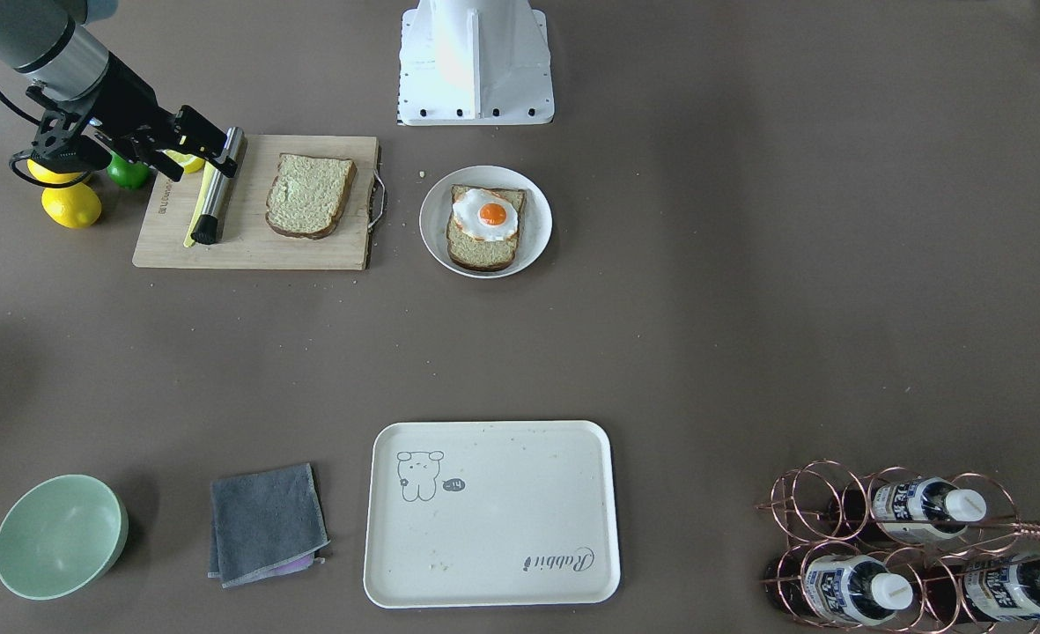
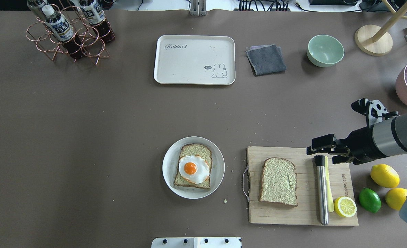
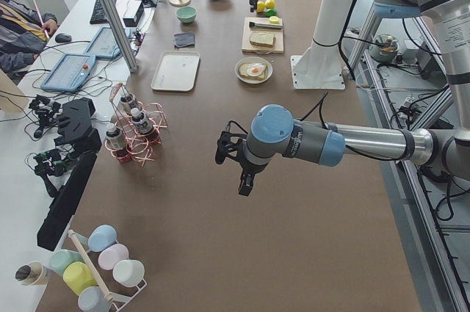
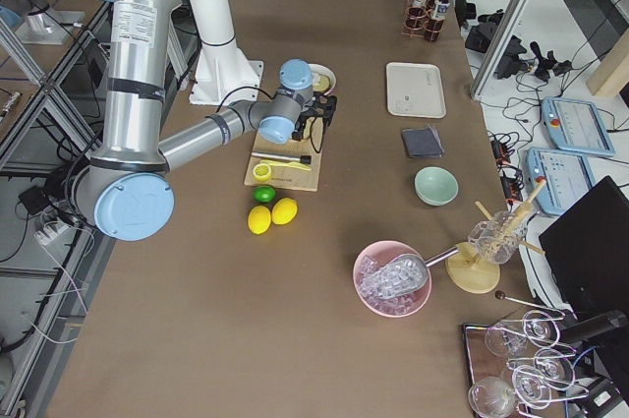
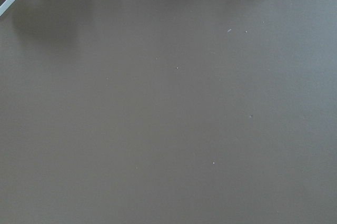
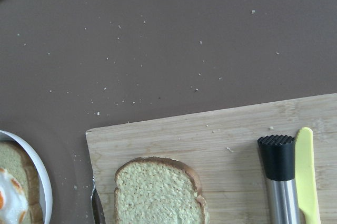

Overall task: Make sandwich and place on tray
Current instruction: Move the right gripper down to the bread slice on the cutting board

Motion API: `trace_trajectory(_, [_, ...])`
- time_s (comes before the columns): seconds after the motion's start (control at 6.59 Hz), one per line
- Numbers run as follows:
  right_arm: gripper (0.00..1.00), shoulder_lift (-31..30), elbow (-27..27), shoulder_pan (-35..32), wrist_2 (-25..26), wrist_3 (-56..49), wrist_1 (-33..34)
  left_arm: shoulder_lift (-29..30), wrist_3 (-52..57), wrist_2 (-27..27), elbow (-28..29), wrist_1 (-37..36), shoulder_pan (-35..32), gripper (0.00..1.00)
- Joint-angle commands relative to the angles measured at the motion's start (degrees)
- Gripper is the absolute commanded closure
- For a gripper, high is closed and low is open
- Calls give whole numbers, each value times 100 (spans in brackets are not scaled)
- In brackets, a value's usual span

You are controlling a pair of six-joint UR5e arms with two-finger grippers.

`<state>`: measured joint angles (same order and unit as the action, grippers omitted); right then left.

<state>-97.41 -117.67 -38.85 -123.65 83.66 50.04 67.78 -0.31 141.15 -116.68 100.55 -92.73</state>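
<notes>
The left hand (image 3: 245, 181) shows only in the side view, far from the food, and I cannot tell if it is spread or pressed together; its own camera sees just bare tabletop (image 5: 174, 108). The right hand (image 2: 318, 146) is dark and turned sideways, with its fingers spread apart, and nothing shows in it. Its camera cuts off the plate (image 6: 39, 171) and the lower part of the bare bread slice (image 6: 160, 192). In the front view the right arm covers part of the lemons (image 1: 70, 204) and the lime (image 1: 128, 172). The egg (image 2: 193, 168) hides much of the bread slice under the egg (image 2: 196, 150). On the wooden board (image 2: 301, 215) lie a steel rod (image 2: 322, 196) with a black end, a yellow knife (image 2: 329, 198) touching it, and a half lemon (image 2: 345, 206). A grey cloth (image 2: 266, 59), a green bowl (image 2: 325, 50) and a bottle rack (image 2: 69, 34) sit along the far side. The right hand hangs over the board's far edge, just by the rod's black end — the bare slice lies near it on the board, the plate sits just beside the board, and the tray (image 2: 193, 59) is well apart, with nothing on it.
</notes>
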Motion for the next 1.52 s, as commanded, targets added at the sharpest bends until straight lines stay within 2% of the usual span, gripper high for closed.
trace_trajectory(0.0, [3, 56, 428, 385, 366, 45, -608, 24, 14, 0, 4, 88, 53, 2])
trace_trajectory(0.46, [20, 178, 656, 1027, 999, 1, -618, 68, 14, -17, 22, 167, 53, 2])
trace_trajectory(0.76, [25, 538, 1060, 1274, 1019, -7, -618, 68, 14, -44, 31, 167, 53, 2])
trace_trajectory(0.91, [35, 539, 1105, 1292, 1010, -25, -627, 68, 5, -44, 40, 167, 53, 2])
trace_trajectory(1.06, [61, 513, 1088, 1301, 984, 10, -627, 60, 14, -44, 31, 167, 45, 2])
trace_trajectory(1.21, [100, 495, 957, 1292, 862, 27, -618, 33, 14, -44, 40, 167, 53, 2])
trace_trajectory(1.37, [100, 539, 921, 1275, 756, 28, -618, 16, 14, -44, 40, 176, 45, 2])
